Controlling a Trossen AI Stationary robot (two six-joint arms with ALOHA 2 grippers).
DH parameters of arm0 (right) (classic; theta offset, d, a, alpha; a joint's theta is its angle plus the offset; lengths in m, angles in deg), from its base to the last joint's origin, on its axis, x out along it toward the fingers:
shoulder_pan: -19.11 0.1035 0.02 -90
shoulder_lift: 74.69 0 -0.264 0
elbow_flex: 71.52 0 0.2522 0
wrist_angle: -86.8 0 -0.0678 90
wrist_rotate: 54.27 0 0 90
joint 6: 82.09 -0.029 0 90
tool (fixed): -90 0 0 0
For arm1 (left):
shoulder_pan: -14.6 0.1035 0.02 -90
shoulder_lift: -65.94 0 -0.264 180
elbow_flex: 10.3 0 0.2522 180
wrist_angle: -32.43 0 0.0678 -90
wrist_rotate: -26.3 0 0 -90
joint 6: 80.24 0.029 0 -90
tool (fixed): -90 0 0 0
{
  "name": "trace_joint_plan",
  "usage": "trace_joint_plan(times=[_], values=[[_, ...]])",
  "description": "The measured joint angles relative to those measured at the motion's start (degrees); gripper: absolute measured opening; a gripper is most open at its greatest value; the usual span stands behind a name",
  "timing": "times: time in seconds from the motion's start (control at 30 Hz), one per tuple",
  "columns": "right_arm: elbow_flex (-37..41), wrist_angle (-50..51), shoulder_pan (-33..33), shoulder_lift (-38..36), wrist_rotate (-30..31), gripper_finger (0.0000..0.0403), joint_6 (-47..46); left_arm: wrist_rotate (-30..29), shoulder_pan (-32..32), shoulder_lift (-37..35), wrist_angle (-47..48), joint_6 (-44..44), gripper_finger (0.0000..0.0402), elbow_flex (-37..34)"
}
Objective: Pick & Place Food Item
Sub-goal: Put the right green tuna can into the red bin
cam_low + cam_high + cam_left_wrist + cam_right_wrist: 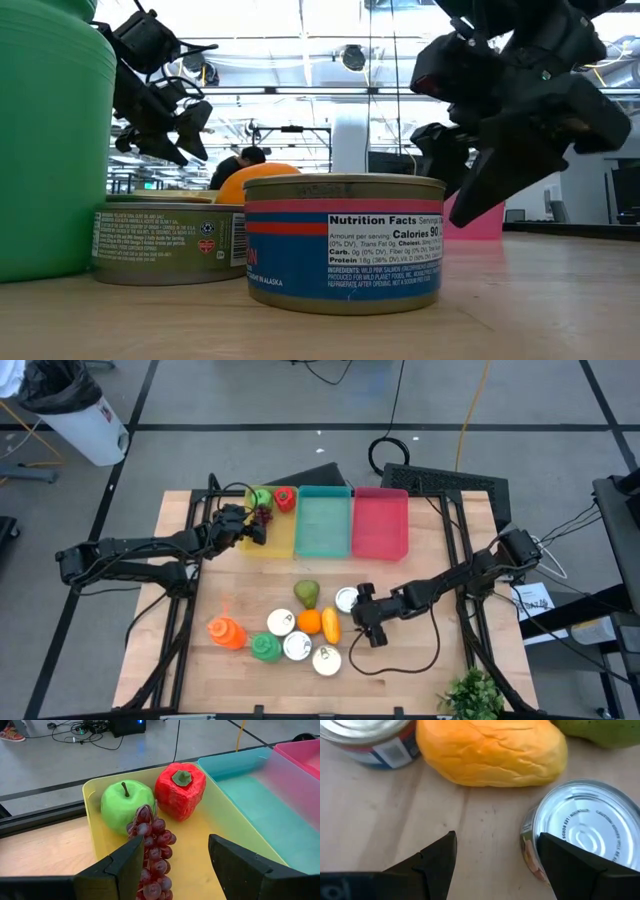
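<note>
Purple grapes (152, 847) lie on the floor of the yellow tray (215, 820), beside a green apple (125, 805) and a red pepper (180, 790). My left gripper (172, 865) hangs open over that tray (278, 538), one finger on each side of the grapes. My right gripper (495, 865) is open above bare table, in front of an orange-yellow fruit (490, 752) and beside a silver-topped can (582, 832). In the high view the right gripper (362, 622) sits to the right of the fruit (330, 625). In the low view it (470, 170) is off the table.
A teal tray (323, 523) and a pink tray (380, 523) stand right of the yellow one. More cans (297, 645), an orange (308, 622), a green pear-like fruit (307, 593), a green bottle (265, 648) and an orange bottle (226, 632) crowd the near middle. A plant (470, 695) sits at the near right corner.
</note>
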Motion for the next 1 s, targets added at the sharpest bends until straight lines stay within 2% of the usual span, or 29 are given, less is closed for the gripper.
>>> trace_joint_plan(times=[0.27,0.5,1.0], values=[[4.12,-0.28,0.06,0.13,-5.73,0.0263,-3.68,-0.02,0.0,0.0,0.0,-0.11,0.0228,0.0],[5.45,-0.25,0.19,0.02,-14.34,0.0262,-7.19,-0.03,0.0,0.0,0.01,-0.33,0.0228,0.0],[5.59,-6.75,0.7,0.32,-11.93,0.0262,-5.96,-0.02,-0.02,0.04,0.09,-0.31,0.0228,0.0]])
